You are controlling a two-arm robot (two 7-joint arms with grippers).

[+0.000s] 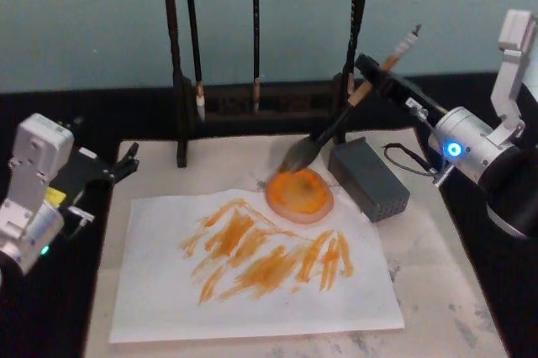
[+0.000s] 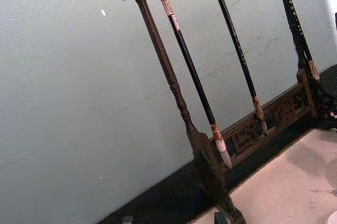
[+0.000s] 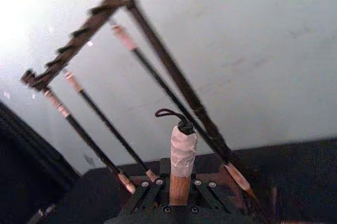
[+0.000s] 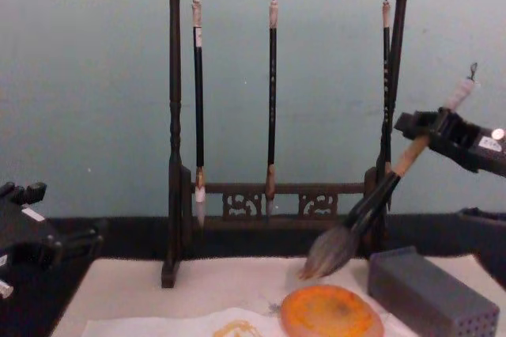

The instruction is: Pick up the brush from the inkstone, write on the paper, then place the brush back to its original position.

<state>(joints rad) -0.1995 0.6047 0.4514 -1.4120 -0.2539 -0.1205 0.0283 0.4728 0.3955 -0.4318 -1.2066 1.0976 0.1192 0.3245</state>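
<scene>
Nearest you, the paper (image 1: 252, 291) before the inkstone (image 1: 299, 195) carries orange strokes. The brush (image 1: 332, 131) slants, its bristles just behind the inkstone's far rim, its handle clamped in the right gripper (image 1: 374, 75). Lower it carelessly and you could hit the block (image 1: 370, 180) just right of the inkstone, or the rack (image 1: 252, 106) behind it, which holds three brushes. The left gripper (image 1: 118, 165) sits parked far left of the inkstone.

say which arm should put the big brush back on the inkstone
Right. The right gripper holds the large tan-handled brush, bristles close by the flat round orange inkstone; the left gripper sits far off, left.
</scene>
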